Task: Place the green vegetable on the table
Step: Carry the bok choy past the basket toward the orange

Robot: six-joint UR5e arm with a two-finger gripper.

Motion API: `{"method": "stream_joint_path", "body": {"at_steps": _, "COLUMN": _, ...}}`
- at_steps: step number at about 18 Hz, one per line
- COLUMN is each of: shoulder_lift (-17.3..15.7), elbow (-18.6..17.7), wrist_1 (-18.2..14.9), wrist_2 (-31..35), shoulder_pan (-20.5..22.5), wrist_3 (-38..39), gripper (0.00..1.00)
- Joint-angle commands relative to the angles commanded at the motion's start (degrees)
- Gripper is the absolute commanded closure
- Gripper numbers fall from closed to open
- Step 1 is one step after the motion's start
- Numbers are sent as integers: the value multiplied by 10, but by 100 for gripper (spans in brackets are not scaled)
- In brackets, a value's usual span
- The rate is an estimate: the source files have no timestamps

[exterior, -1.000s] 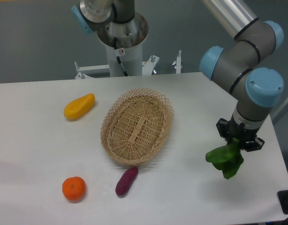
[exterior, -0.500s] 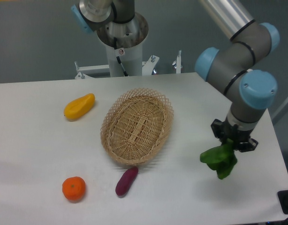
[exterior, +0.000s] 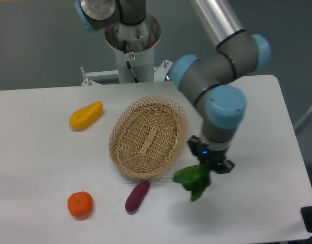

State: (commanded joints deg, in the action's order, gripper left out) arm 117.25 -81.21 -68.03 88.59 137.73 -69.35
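The gripper (exterior: pixel 211 163) is clamped on the green vegetable (exterior: pixel 193 179), which hangs above the table (exterior: pixel 257 203) just beside the wicker basket (exterior: pixel 148 137) and right of the purple sweet potato (exterior: pixel 137 196). To set it down well, I would lower straight onto bare tabletop, keeping off the basket rim, and open only once the leaves rest.

The white table (exterior: pixel 39 168) carries a wicker basket (exterior: pixel 148 137), yellow fruit (exterior: pixel 86 115), orange (exterior: pixel 80 204) and purple sweet potato (exterior: pixel 137 196).
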Motion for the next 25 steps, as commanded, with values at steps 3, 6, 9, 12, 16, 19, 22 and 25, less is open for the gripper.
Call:
{"method": "stream_joint_path", "body": {"at_steps": 3, "shoulder_lift": -1, "elbow": 0, "wrist_1": 0, "wrist_2": 0, "shoulder_pan": -29, "wrist_3": 30, "gripper": 78}}
{"method": "stream_joint_path", "body": {"at_steps": 6, "shoulder_lift": -9, "elbow": 0, "wrist_1": 0, "wrist_2": -11, "shoulder_pan": -60, "wrist_3": 57, "gripper": 78}}
{"method": "stream_joint_path", "body": {"at_steps": 9, "shoulder_lift": -9, "elbow": 0, "wrist_1": -1, "wrist_2": -17, "shoulder_pan": -95, "wrist_3": 96, "gripper": 78}}
{"method": "stream_joint_path", "body": {"at_steps": 12, "shoulder_lift": -11, "elbow": -17, "wrist_1": -3, "wrist_2": -17, "shoulder_pan": -119, "wrist_3": 98, "gripper": 78}}
{"method": "stream_joint_path", "body": {"at_steps": 16, "shoulder_lift": -18, "elbow": -67, "wrist_1": 1, "wrist_2": -15, "shoulder_pan": -148, "wrist_3": 98, "gripper": 77}}
{"method": "stream_joint_path", "body": {"at_steps": 19, "shoulder_lift": -23, "elbow": -76, "wrist_1": -4, "wrist_2": -13, "shoulder_pan": -172, "wrist_3": 99, "gripper": 77}}
{"method": "stream_joint_path", "body": {"at_steps": 22, "shoulder_lift": -37, "elbow": -81, "wrist_1": -2, "wrist_2": -15, "shoulder_pan": -197, "wrist_3": 115, "gripper": 76}}
{"method": "stream_joint_path", "body": {"at_steps": 25, "shoulder_lift": -42, "elbow": -83, "wrist_1": -3, "wrist_2": -13, "shoulder_pan": -220, "wrist_3": 135, "gripper": 73}}
